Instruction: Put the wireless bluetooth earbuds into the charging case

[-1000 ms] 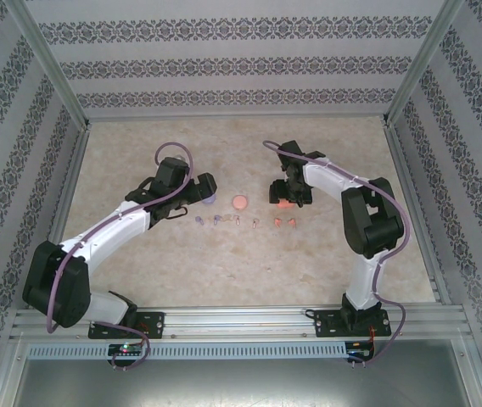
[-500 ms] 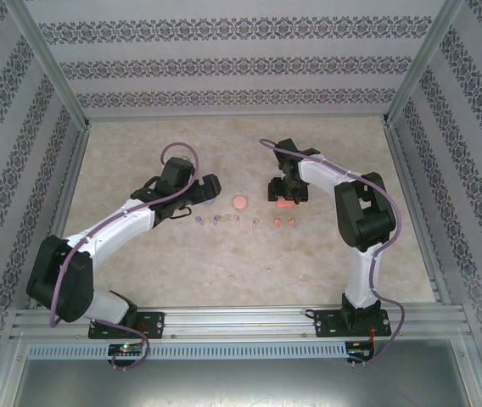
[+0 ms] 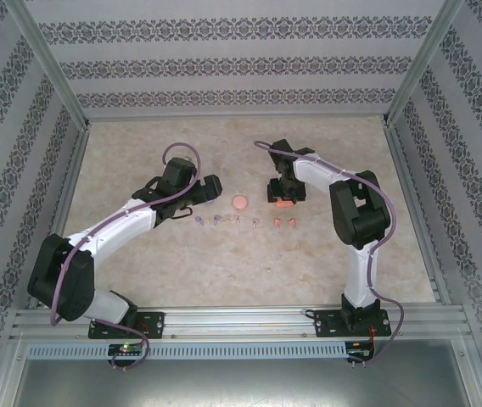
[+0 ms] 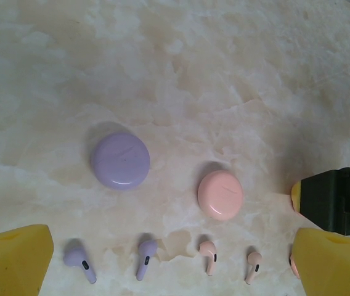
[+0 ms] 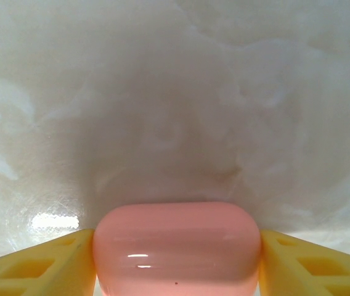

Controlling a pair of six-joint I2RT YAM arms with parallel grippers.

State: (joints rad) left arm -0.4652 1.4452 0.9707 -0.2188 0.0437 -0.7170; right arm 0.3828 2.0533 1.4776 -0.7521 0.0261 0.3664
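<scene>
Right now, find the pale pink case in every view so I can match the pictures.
Top external: the pink case lies mid-table, just beyond the earbuds, left of the right hand.
Left wrist: right of centre, above the earbuds; the right hand's black body sits at the right edge.
Right wrist: the case between the yellow fingers is the orange case, a different one.
Shared landmark: the right hand.

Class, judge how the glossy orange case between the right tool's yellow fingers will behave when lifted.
The orange case looks glossy with highlights, so probably slippery. Its rounded sides meet the flat fingers of the right tool narrowly, so it may twist or squirt out. It looks small and hard, likely light and stiff.
</scene>
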